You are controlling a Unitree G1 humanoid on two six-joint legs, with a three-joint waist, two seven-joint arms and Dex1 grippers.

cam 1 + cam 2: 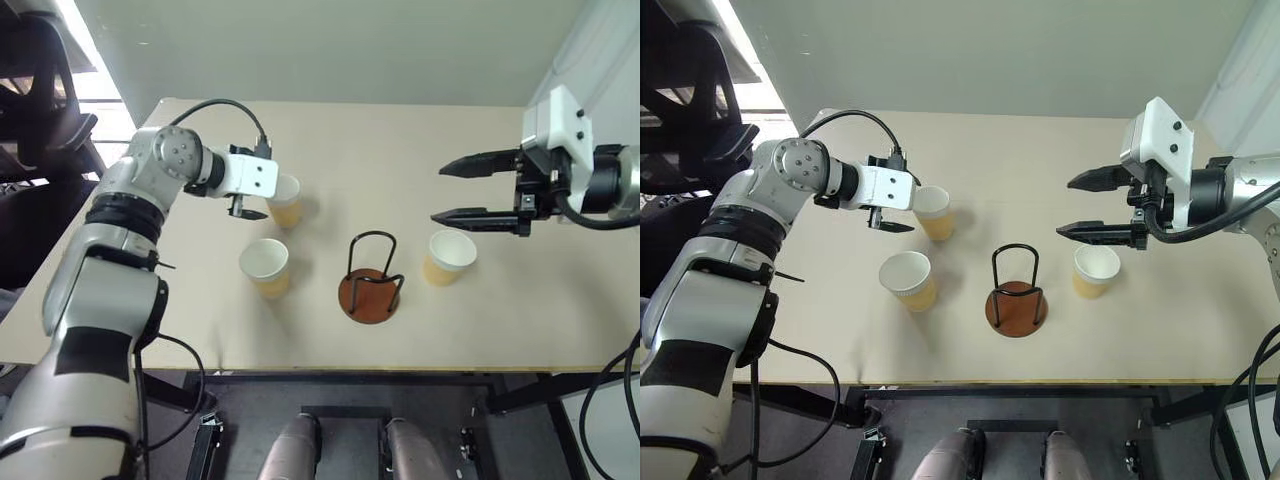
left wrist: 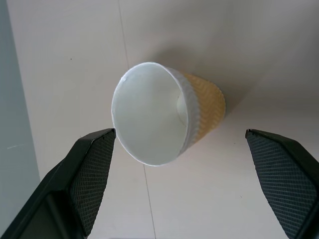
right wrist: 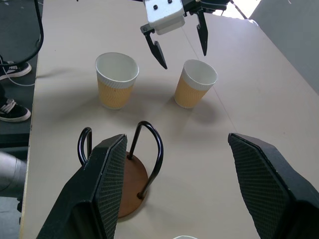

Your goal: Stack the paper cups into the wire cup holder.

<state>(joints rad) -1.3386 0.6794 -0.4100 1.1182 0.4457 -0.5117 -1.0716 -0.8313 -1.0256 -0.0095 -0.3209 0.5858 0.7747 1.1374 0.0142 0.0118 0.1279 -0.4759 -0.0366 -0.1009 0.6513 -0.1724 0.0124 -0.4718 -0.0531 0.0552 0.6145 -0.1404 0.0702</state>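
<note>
Your left claw stands spread at the far cup, bare table beyond it; the near cup crowds that side of the wire cup holder; the third cup flanks the other.

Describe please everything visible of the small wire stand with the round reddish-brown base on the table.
The wire cup holder has a round reddish-brown disc base that looks like wood, lying flat on the pale beige table. Thin black wire, probably metal, rises upright from the disc in rounded loops. It is empty: no cup sits inside. It stands near the front edge, between two tan-and-white paper cups, apart from both. Nothing but the table touches it.
</note>
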